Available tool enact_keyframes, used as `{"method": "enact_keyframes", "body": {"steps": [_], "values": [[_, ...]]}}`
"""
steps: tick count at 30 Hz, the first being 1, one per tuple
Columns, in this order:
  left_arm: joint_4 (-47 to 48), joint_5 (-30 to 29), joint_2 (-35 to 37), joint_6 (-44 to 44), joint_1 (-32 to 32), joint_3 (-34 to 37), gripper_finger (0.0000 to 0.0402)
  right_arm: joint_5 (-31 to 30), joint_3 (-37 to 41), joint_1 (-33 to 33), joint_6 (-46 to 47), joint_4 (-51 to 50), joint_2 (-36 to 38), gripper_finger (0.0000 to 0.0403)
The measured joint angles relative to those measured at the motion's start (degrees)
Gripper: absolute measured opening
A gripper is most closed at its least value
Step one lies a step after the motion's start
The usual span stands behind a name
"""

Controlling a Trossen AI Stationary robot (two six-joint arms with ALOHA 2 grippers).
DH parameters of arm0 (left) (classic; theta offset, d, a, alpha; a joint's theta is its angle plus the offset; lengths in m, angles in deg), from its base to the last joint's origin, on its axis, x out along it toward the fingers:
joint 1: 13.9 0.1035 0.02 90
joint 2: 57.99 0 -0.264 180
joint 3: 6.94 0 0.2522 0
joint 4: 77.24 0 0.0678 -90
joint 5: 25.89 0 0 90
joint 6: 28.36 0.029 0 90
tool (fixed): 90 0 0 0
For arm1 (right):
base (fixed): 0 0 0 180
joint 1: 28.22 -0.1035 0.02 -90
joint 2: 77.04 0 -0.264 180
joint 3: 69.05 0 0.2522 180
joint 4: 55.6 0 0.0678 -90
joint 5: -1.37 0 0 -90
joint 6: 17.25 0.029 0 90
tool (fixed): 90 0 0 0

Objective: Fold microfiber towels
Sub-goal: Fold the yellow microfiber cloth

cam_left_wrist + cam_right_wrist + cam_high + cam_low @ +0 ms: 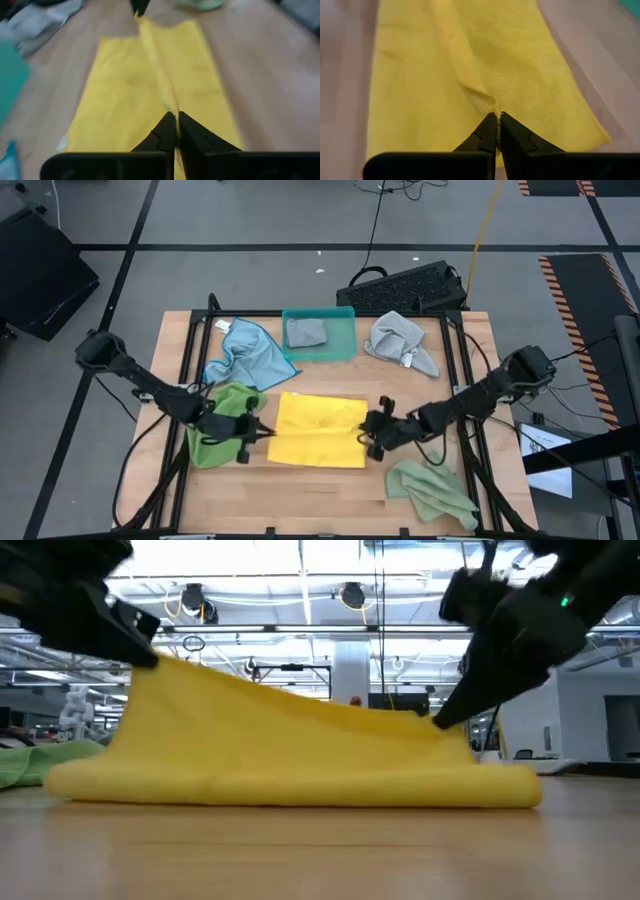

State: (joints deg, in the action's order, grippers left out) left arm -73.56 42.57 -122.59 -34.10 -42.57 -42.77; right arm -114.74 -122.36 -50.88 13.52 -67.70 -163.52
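While both grippers, left (262, 432) and right (366, 436), pinch one yellow towel (318, 430), two green, two grey, one blue lie around.

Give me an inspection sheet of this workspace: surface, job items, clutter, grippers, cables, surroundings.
Surface: wooden table top in a black frame.
Job's things: yellow towel at centre, partly folded, its raised edge stretched between both grippers; light blue towel crumpled at the back left; green towel bunched at the left; second green towel at the front right; grey towel crumpled at the back right; another grey towel lying in the teal tray.
Clutter: nothing seen.
Grippers: left gripper shut on the yellow towel's left end; right gripper shut on its right end.
Cables: black cable and yellow cable on the floor behind.
Surroundings: black case behind the table; grey floor.
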Motion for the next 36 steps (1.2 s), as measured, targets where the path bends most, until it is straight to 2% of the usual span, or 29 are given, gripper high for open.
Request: {"method": "enact_keyframes", "body": {"steps": [6,10,15,19,23,30,36], "values": [[4.42,-0.94,0.00,-1.06,6.09,0.00,0.0005,0.70,1.86,5.29,-0.58,0.70,0.02,0.0008],[4.44,-1.23,0.00,-0.49,9.45,0.00,0.0014,0.70,1.86,7.40,-1.56,1.17,0.02,0.0008],[5.60,-2.12,0.00,1.38,13.91,0.00,0.0005,0.81,1.86,8.72,-1.54,0.62,0.02,0.0008],[6.09,-2.05,0.00,1.51,17.29,0.00,0.0014,0.88,1.86,9.37,-0.71,0.29,0.02,0.0008],[6.02,-0.64,-0.24,1.63,19.71,0.00,0.0012,0.88,1.86,10.46,0.93,0.28,0.02,0.0008],[5.65,0.47,-7.29,1.24,22.08,0.02,0.0013,2.81,1.86,11.73,1.70,0.19,0.02,0.0008],[-0.52,0.54,-13.16,2.36,23.74,0.07,0.0005,3.85,1.86,12.50,2.87,0.09,0.02,0.0008]]}}
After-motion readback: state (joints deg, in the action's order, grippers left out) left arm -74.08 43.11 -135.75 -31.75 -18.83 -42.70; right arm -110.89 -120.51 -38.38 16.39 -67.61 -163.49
